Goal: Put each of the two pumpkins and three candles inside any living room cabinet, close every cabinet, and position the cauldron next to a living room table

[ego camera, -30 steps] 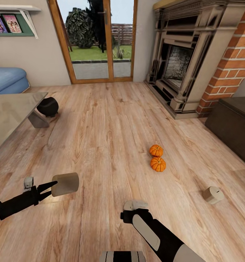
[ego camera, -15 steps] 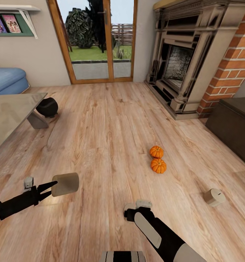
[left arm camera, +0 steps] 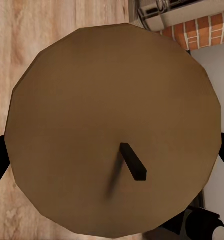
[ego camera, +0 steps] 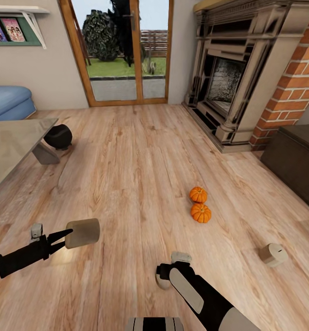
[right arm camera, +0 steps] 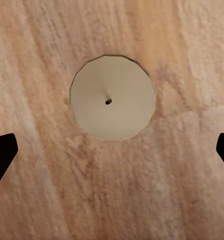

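Head view puts the left gripper [ego camera: 62,237] at lower left, pinching one candle [ego camera: 82,232] by its end. The right gripper [ego camera: 172,269] hangs spread above a second candle [right arm camera: 112,97] upright on the floor [ego camera: 140,151] — centred between its fingertips in the right wrist view, half hidden from the head. A third candle [ego camera: 272,254] lies lower right; both pumpkins [ego camera: 199,204] sit mid-floor; the cauldron [ego camera: 58,136] already touches the table [ego camera: 12,140]. Nothing is stowed yet in the cabinet [ego camera: 294,158], at right.
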Controlling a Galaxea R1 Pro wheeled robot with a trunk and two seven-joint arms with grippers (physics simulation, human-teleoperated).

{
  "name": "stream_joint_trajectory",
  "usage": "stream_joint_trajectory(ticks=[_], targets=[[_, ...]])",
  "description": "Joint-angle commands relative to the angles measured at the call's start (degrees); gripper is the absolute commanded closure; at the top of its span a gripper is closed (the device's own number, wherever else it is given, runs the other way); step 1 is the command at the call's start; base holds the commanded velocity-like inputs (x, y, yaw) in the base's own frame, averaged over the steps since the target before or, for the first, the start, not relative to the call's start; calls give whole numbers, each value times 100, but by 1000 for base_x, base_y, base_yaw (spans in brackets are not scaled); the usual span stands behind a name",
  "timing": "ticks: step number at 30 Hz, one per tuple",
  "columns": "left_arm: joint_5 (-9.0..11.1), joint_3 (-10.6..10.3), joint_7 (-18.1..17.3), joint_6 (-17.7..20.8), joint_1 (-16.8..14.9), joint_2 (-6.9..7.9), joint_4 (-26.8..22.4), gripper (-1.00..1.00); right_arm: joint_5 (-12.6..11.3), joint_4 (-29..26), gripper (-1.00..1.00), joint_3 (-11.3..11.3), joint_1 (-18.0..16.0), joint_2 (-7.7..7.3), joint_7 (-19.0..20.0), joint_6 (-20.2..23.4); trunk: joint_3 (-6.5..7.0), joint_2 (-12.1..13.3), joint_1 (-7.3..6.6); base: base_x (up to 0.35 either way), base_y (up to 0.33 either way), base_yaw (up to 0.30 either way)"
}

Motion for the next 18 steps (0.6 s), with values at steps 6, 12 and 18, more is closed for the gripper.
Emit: stream_joint_trajectory(ticks=[6, 12, 18], targets=[[-8, 7, -7, 14, -6, 4, -1, 100, -36, -7, -100, 13, -5, 1, -43, 11, -4, -2, -1, 82, 0, 0], [-15, 6, -7, 14, -7, 2, -1, 100, -33, -7, -100, 13, -5, 4, -43, 11, -4, -2, -1, 133, 0, 0], [-8, 5, -7, 14, -1, 0, -1, 100, -36, -7, -100, 13, -5, 4, -41, 11, -4, -2, -1, 99, 0, 0]])
